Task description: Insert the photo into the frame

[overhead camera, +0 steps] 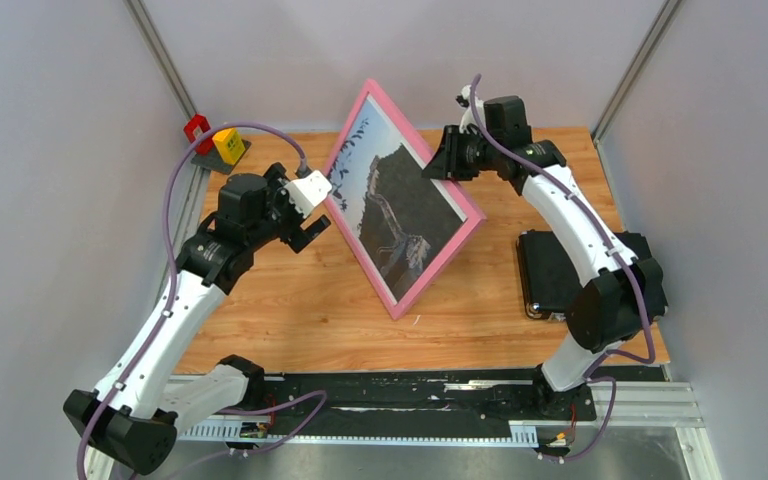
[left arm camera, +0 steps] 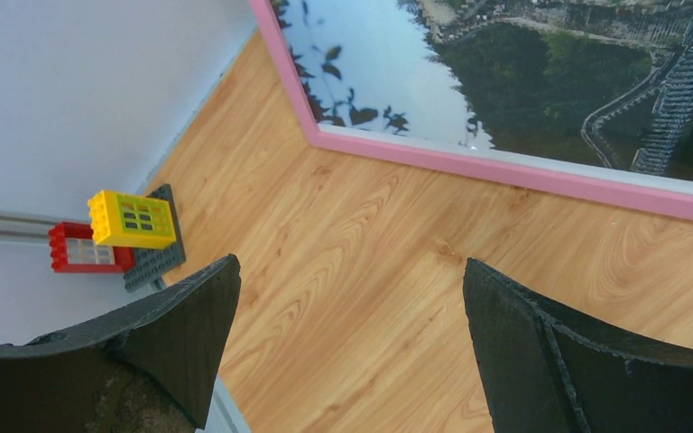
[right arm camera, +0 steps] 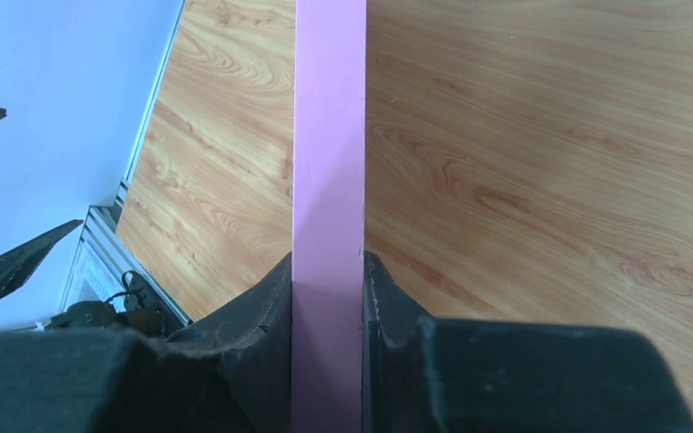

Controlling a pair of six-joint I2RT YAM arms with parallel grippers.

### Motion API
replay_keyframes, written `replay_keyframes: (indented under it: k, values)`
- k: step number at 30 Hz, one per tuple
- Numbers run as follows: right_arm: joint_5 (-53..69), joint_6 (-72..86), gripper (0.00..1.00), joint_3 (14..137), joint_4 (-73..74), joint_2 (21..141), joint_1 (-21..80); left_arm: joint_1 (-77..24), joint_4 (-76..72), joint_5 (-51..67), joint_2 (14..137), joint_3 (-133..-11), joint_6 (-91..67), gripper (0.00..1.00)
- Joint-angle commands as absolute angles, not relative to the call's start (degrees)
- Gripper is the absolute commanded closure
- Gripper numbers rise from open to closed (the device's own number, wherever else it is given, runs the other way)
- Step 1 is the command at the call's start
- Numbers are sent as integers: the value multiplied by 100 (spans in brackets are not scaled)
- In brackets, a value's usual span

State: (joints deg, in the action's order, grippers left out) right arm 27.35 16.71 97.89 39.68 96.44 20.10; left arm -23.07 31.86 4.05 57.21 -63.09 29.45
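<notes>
1. Noted a wood-grain tabletop [overhead camera: 290,310] enclosed by pale walls.
2. Found the frame [overhead camera: 442,266], pink front toward the overhead camera, raised and tilted near the middle of the tabletop. Standing diamond-wise, one corner toward the rear wall and the opposite corner down at the boards. Could not confirm whether that lower corner touches the wood.
3. Found the photo [overhead camera: 400,205] seated inside the frame behind the pane. Shows a wall winding over dark hills, with pale sky on the side nearer the left arm. Thin white margin visible along the pink border in the left wrist view [left arm camera: 541,72].
4. Recorded a black case [overhead camera: 545,275] lying flat at the right side of the tabletop, partly covered by the right arm and apart from the frame.
5. Confirmed the right end effector [overhead camera: 438,160] clamped on the frame's upper right edge. In the right wrist view, seen with both fingers [right arm camera: 257,316] pressed against opposite faces of the pink border.
6. Confirmed the left end effector [overhead camera: 316,212] spread wide and holding nothing, just beside the frame's left corner and clear of it.
7. Logged a small cluster of toy bricks [overhead camera: 215,140], red and yellow on a dark grey plate, in the rear left corner, well apart from the frame.
</notes>
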Motion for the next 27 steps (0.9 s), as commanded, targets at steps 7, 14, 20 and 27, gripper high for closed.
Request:
replay_keyframes:
  k: [7,14,20,27]
  values:
    - [2841,2577,100,7808,1197,8467,1582,-2202,2789,610,5800,-6093,2551,0]
    - [2683,2917,100,6667,307,7976,1286,-2064,2576,658,6034,-5902,2127,0]
    - [2438,2970,100,5983,51,7743,1109,-1275,2670,1517,6949,-6156,1044,0]
    - [1618,2960,100,5092,-617,7665,1101,-686,2820,2524,8626,-6698,-36,0]
